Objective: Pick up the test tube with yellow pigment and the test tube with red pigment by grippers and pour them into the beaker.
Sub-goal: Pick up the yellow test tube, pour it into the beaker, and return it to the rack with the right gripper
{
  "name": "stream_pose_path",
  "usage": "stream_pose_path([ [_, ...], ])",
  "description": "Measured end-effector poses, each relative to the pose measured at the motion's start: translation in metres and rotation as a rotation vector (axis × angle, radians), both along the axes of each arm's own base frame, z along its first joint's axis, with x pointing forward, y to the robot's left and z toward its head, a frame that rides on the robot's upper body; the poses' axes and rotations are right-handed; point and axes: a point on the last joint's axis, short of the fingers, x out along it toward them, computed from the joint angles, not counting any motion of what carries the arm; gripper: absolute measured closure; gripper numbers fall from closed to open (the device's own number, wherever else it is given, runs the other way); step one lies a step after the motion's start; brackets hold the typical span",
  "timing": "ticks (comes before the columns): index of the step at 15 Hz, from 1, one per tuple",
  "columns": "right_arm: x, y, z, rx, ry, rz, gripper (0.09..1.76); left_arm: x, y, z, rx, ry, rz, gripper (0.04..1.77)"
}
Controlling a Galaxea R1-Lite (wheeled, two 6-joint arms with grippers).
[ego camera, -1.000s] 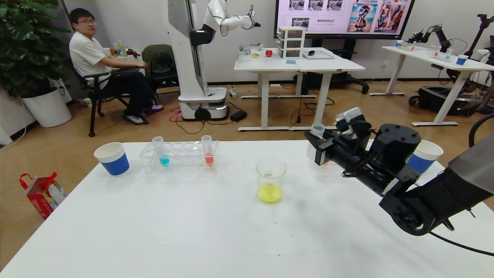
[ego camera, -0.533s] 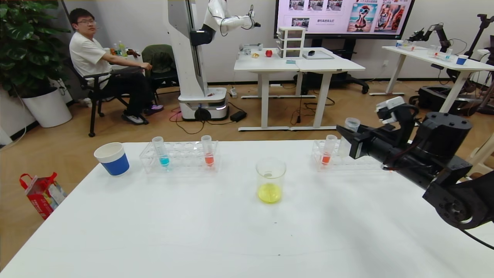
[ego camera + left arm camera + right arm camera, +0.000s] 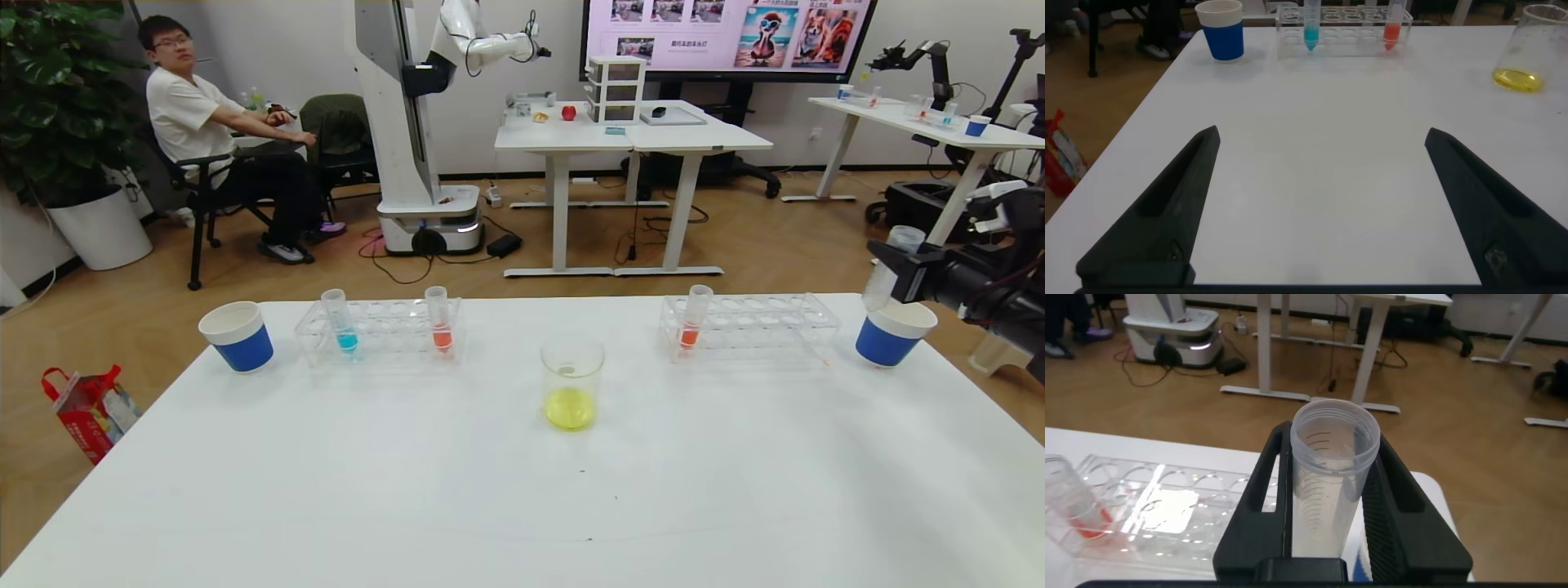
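Clamping the emptied slim clear plastic tube (image 3: pixel 1333 482) over the blue paper cup (image 3: pixel 891 333), the right gripper (image 3: pixel 1331 514) suits such light, slippery plastic mid-body; the left gripper (image 3: pixel 1319 204) gapes empty.

The bench (image 3: pixel 490 490) has a smooth, matt white top. The beaker (image 3: pixel 572 380) is clear and glossy, like glass. Both tube racks (image 3: pixel 380 331) are clear glossy plastic. The cups (image 3: pixel 237 336) look like matt paper, and the floor (image 3: pixel 735 237) like polished wood.
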Motion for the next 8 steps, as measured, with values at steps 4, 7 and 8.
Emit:
stream_pose_path([
  [4,0.007,-0.05,-0.005,-0.003,-0.009,-0.116,1.35,0.0,0.0,0.0,0.0,0.0,0.0,0.06],
  [7,0.014,-0.061,-0.014,-0.001,-0.001,-0.134,1.35,0.0,0.0,0.0,0.0,0.0,0.0,0.06],
  [8,0.017,-0.063,-0.017,0.001,0.003,-0.136,1.35,0.0,0.0,0.0,0.0,0.0,0.0,0.06],
])
